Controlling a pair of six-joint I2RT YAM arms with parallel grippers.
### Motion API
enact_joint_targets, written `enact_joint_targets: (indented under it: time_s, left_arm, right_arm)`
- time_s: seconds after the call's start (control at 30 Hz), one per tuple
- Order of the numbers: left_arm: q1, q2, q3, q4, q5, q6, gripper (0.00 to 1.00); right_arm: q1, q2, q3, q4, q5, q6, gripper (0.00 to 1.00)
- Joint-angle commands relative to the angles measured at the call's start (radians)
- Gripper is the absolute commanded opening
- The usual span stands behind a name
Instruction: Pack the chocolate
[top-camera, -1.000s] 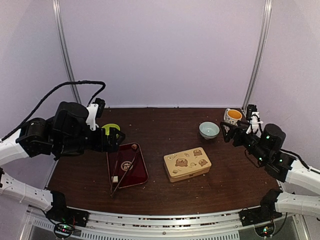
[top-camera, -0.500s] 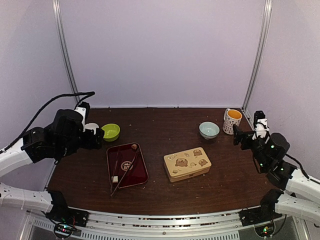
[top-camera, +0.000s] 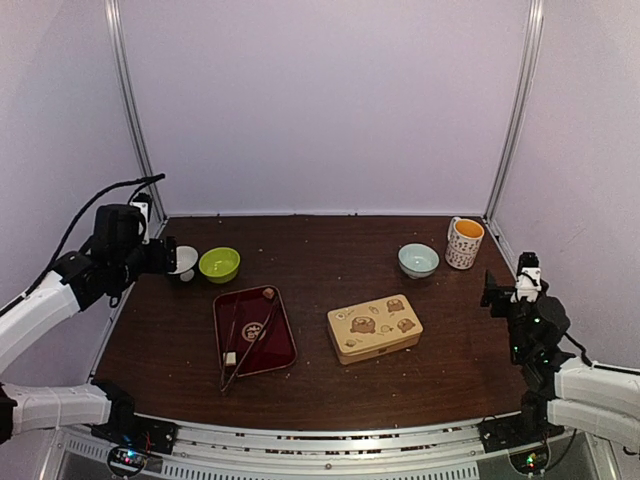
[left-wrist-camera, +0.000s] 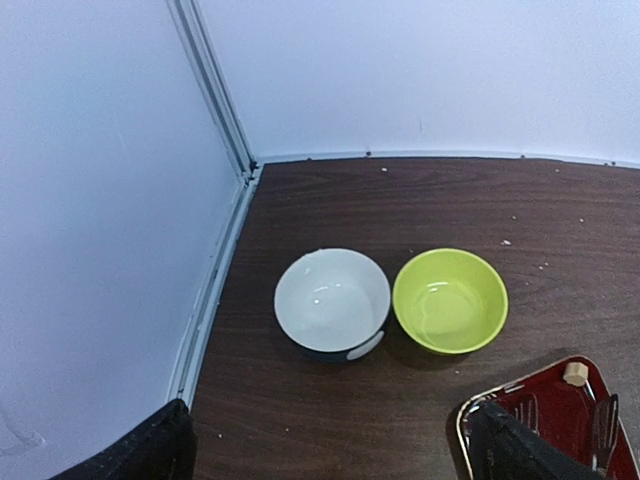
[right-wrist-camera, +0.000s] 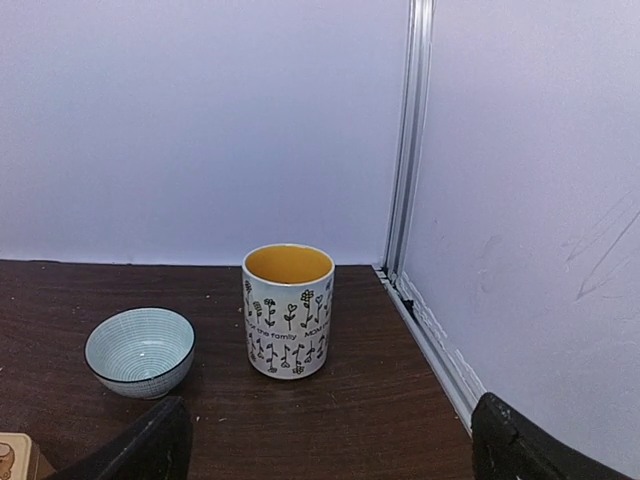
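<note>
No dark-brown chocolate lumps show in any view. The beige box (top-camera: 375, 328) with brown bear pictures on its lid lies shut at mid table. The red tray (top-camera: 281, 348) holds dark tongs (top-camera: 252, 340), a small pale cube (top-camera: 230, 357) and a small tan round piece (top-camera: 268, 293) at its far end; that piece also shows in the left wrist view (left-wrist-camera: 574, 373). My left gripper (top-camera: 165, 258) is open and empty, near the white bowl (left-wrist-camera: 331, 300). My right gripper (top-camera: 491, 290) is open and empty, at the right side, facing the mug (right-wrist-camera: 288, 309).
A green bowl (top-camera: 219, 264) sits beside the white bowl (top-camera: 184, 262) at the back left. A pale blue bowl (top-camera: 418, 260) and the flowered mug (top-camera: 464, 242) stand at the back right. White walls with metal rails close in the table's sides.
Both arms have drawn back outward. The left gripper moved from over the tray's left edge to the far left. The right gripper moved from beside the mug toward the near right.
</note>
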Motion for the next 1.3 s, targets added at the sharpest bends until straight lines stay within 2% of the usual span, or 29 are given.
enact_joint_targets:
  time_s: [0.0,0.33,0.47,0.57,0.77,0.9,1.17,1.27]
  left_arm:
    - [0.099,0.001,-0.035,0.162,0.082,0.071,0.98]
    - [0.326,0.035,-0.112,0.296,0.134,0.063,0.98]
    - [0.333,0.059,-0.211,0.471,0.111,0.171,0.98]
    - [0.336,0.109,-0.269,0.632,0.074,0.181,0.98]
    - [0.345,0.251,-0.274,0.804,0.034,0.213,0.98]
    - [0.352,0.305,-0.31,0.92,0.044,0.235,0.98]
    - [0.377,0.389,-0.355,1.066,0.071,0.264,0.97]
    - [0.39,0.401,-0.388,1.157,0.086,0.272,0.98]
  right_arm:
    - [-0.056,0.086,-0.013,0.187,-0.048,0.01,0.98]
    - [-0.128,0.204,0.027,0.235,-0.139,0.008,0.98]
    - [-0.143,0.264,0.061,0.237,-0.212,0.014,0.99]
    - [-0.145,0.321,0.09,0.258,-0.227,0.016,0.99]
    - [-0.162,0.421,0.158,0.264,-0.252,-0.025,1.0]
    - [-0.206,0.511,0.137,0.411,-0.253,0.015,1.0]
    - [-0.243,0.634,0.129,0.556,-0.259,0.049,1.0]
    - [-0.243,0.61,0.167,0.432,-0.251,0.058,1.0]
